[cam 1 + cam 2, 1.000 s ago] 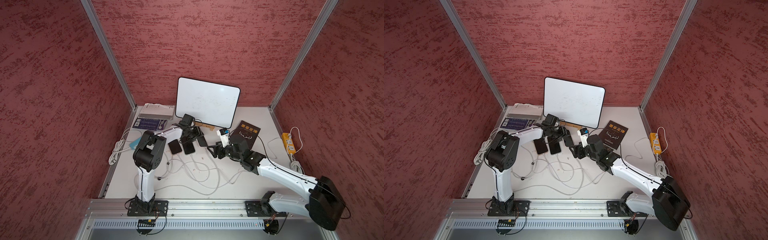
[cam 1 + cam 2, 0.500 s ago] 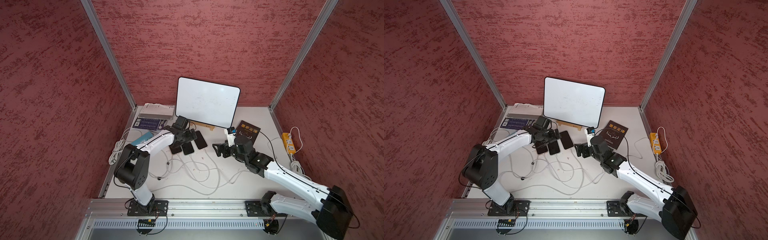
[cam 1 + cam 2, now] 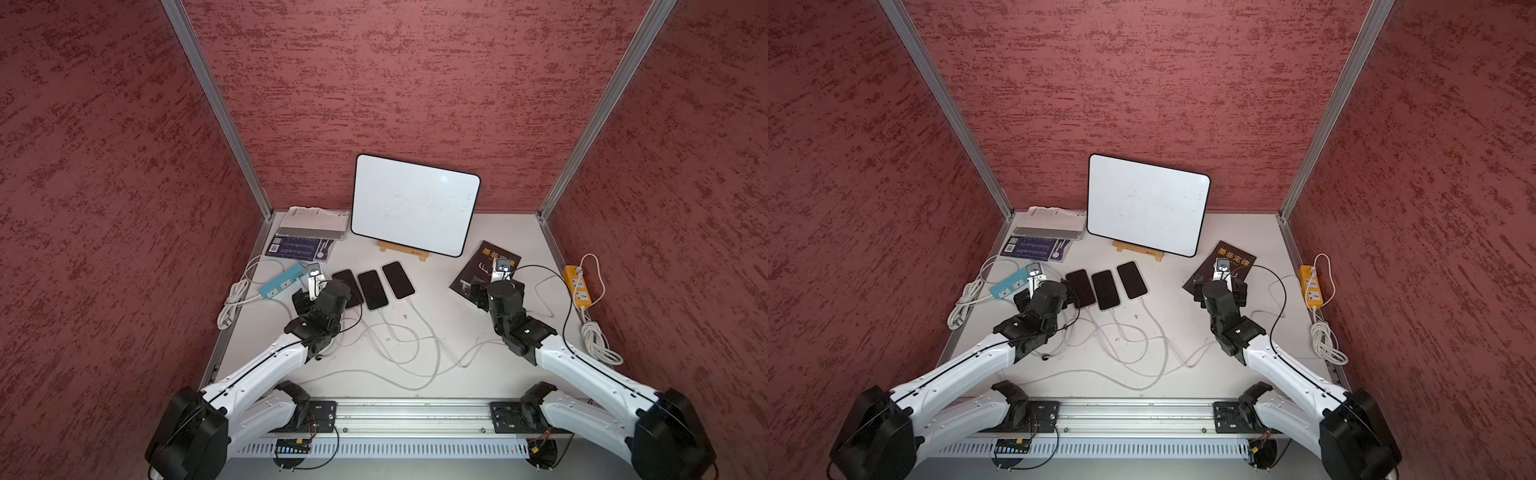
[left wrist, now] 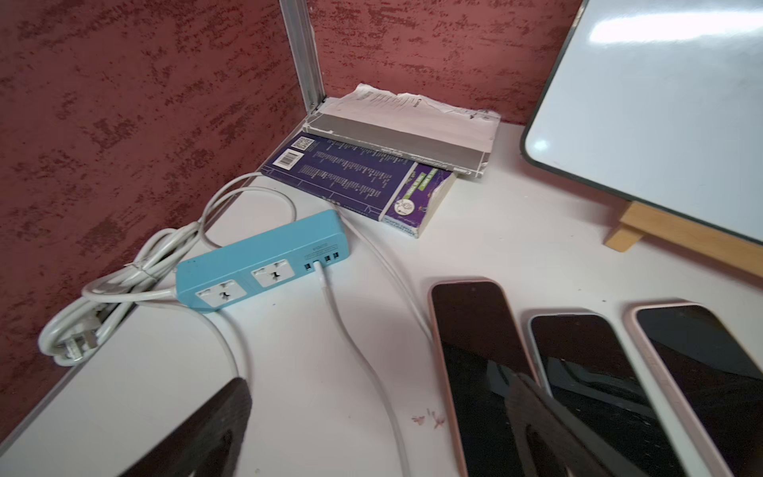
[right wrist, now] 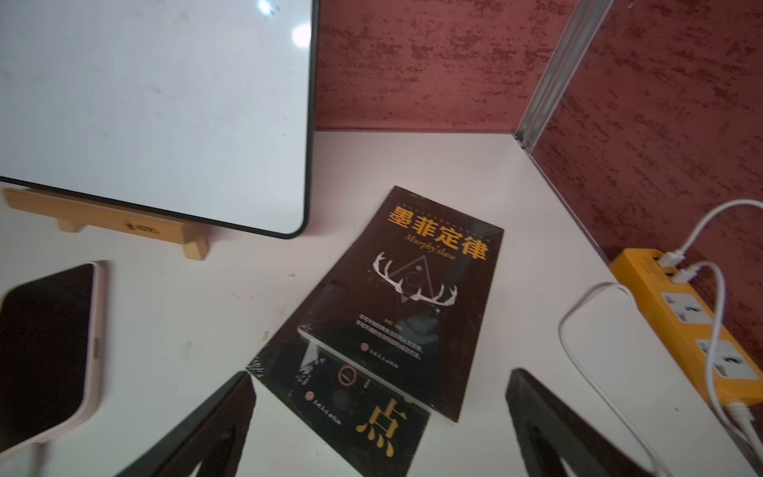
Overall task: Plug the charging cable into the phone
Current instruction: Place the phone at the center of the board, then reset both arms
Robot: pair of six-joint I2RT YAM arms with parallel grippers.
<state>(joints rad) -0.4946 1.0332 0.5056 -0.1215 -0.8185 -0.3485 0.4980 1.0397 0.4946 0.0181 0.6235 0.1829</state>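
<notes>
The left gripper (image 4: 371, 429) is standing wide open and holding nothing. One finger (image 4: 536, 425) is hanging over the near end of the left phone (image 4: 475, 351), and the other is hanging over bare table (image 4: 289, 392). The right gripper (image 5: 377, 425) is gaping just as wide and empty, hovering over the book (image 5: 425, 289), well apart from the phones. The left phone, middle phone (image 3: 372, 289) and right phone (image 3: 398, 279) are lying side by side, screens up. White cables (image 3: 415, 388) are trailing from the near ends of the middle and right phones, seemingly plugged in. The left gripper is hiding the left phone's port, so I cannot tell about that one.
</notes>
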